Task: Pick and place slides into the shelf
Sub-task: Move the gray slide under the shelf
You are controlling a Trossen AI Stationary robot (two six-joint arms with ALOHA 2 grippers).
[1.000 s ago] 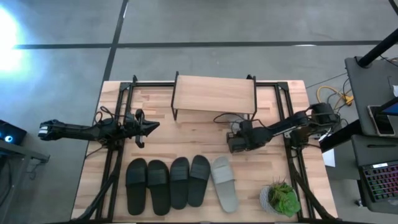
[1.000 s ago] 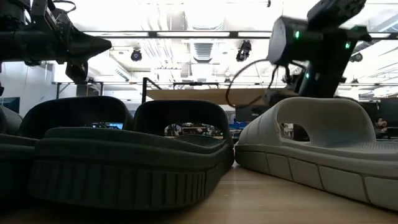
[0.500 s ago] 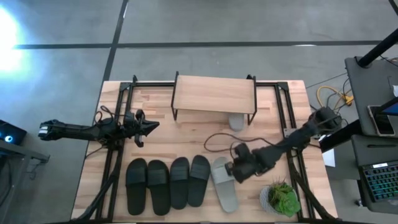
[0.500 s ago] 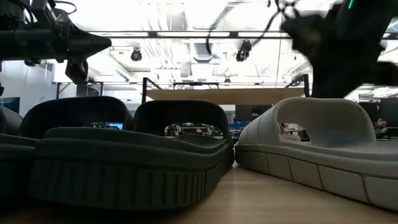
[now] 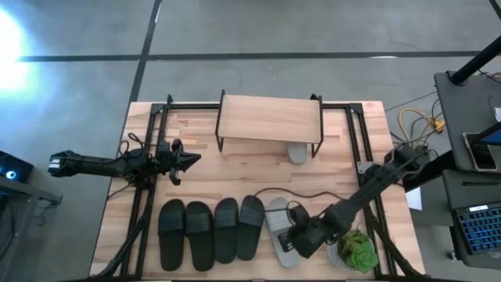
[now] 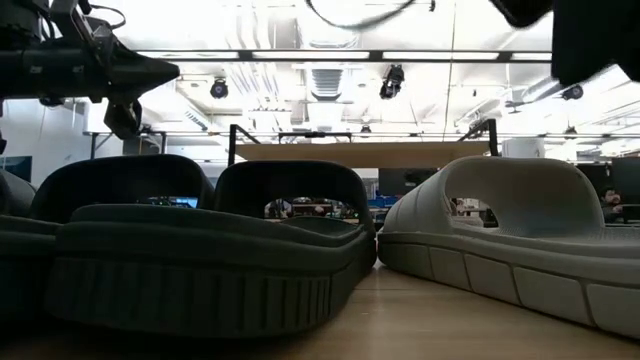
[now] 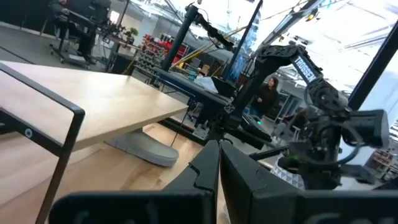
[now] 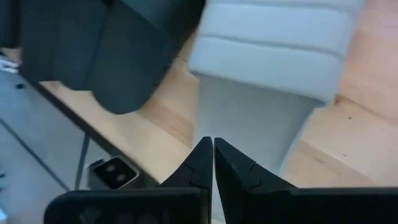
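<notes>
Four dark slides (image 5: 211,231) and one light grey slide (image 5: 275,218) lie side by side, soles down, near the table's front edge. Another grey slide (image 5: 297,153) lies on the tabletop under the right end of the shelf (image 5: 270,119), its tip sticking out in front. My right gripper (image 5: 288,241) hangs shut above the grey slide (image 8: 249,118) in the row, slanting down over its heel half, apart from it. My left gripper (image 5: 190,159) waits shut and level at the table's left, above the wood.
A potted green plant (image 5: 356,249) stands at the near right corner, close beside my right arm. Black frame rails (image 5: 356,149) run along both sides of the table. A cable (image 5: 305,196) loops from the right arm over the wood between shelf and slides.
My right gripper has swung from the shelf's right front toward the table's near edge and risen, tipping further down, and now hangs over the grey slide in the row. Its fingers stay shut. The grey slide under the shelf, hidden by the arm before, now shows.
</notes>
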